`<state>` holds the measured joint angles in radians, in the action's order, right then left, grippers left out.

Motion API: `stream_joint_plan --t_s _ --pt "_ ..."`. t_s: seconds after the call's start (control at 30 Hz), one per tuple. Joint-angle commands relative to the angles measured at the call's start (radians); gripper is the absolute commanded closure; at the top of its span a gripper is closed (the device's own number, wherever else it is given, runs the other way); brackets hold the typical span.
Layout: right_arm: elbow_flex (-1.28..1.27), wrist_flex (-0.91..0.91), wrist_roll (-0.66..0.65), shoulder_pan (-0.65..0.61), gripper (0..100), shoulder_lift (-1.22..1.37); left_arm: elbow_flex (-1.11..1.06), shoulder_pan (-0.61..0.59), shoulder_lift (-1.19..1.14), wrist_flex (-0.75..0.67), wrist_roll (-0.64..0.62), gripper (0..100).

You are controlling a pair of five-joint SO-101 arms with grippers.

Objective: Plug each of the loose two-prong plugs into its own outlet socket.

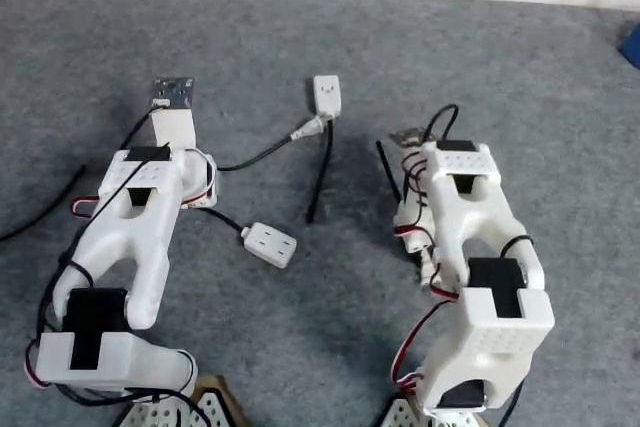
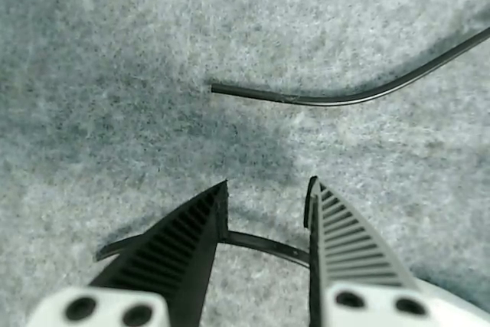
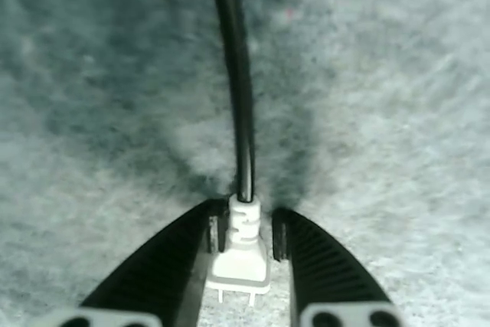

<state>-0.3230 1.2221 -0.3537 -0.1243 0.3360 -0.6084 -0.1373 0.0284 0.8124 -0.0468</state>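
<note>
My right gripper (image 3: 245,216) is part open around a white two-prong plug (image 3: 240,254), whose black cable (image 3: 233,74) runs straight away over the carpet. In the high view this gripper (image 1: 410,255) sits at the middle right. A white outlet socket (image 1: 327,95) lies at the upper middle, with a second white plug (image 1: 305,131) close to its lower end. Another white socket (image 1: 270,244) lies beside the left arm. My left gripper (image 2: 268,185) is open over the carpet, with a thin black cable (image 2: 264,244) passing under its fingers. In the high view the left gripper (image 1: 172,95) is at the middle left.
A loose black cable end (image 2: 216,88) lies on the grey carpet ahead of the left gripper. A black cable (image 1: 320,175) trails down from the upper socket. Another dark cable (image 1: 40,209) crosses the far left edge, and a blue object (image 1: 632,45) sits at the right edge.
</note>
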Motion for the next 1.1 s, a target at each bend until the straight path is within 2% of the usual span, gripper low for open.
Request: stream_joint_plan --t_s 0.0,0.13,0.2,0.37,0.53,0.67,0.77,0.87,0.97,1.07 --pt "0.044 -0.064 -0.005 -0.044 89.2 0.004 0.005 0.013 0.004 -0.014 0.011 82" --pt "0.047 -0.065 -0.005 -0.044 99.8 0.004 0.005 0.013 0.004 -0.014 0.011 82" --pt "0.047 -0.062 -0.005 -0.044 97.4 0.002 0.004 0.013 0.004 -0.014 0.011 82" --pt "0.113 -0.024 0.000 -0.047 99.2 -0.018 0.004 0.015 0.004 -0.014 0.011 82" --pt "0.458 0.311 0.002 -0.124 99.2 -0.065 0.004 0.045 0.002 -0.014 0.015 82" --pt "0.759 0.539 0.098 -0.216 99.3 -0.073 0.024 0.120 0.015 0.005 0.129 82" --pt "0.892 0.544 0.201 -0.242 99.3 -0.114 0.137 0.166 0.016 0.189 0.164 82" --pt "0.892 0.538 0.270 -0.257 99.3 -0.202 0.278 0.173 0.038 0.404 0.210 82" --pt "0.892 0.481 0.307 -0.280 99.3 -0.321 0.326 0.179 0.186 0.459 0.218 88" --pt "0.886 0.407 0.348 -0.303 99.3 -0.444 0.285 0.225 0.456 0.500 0.233 88"
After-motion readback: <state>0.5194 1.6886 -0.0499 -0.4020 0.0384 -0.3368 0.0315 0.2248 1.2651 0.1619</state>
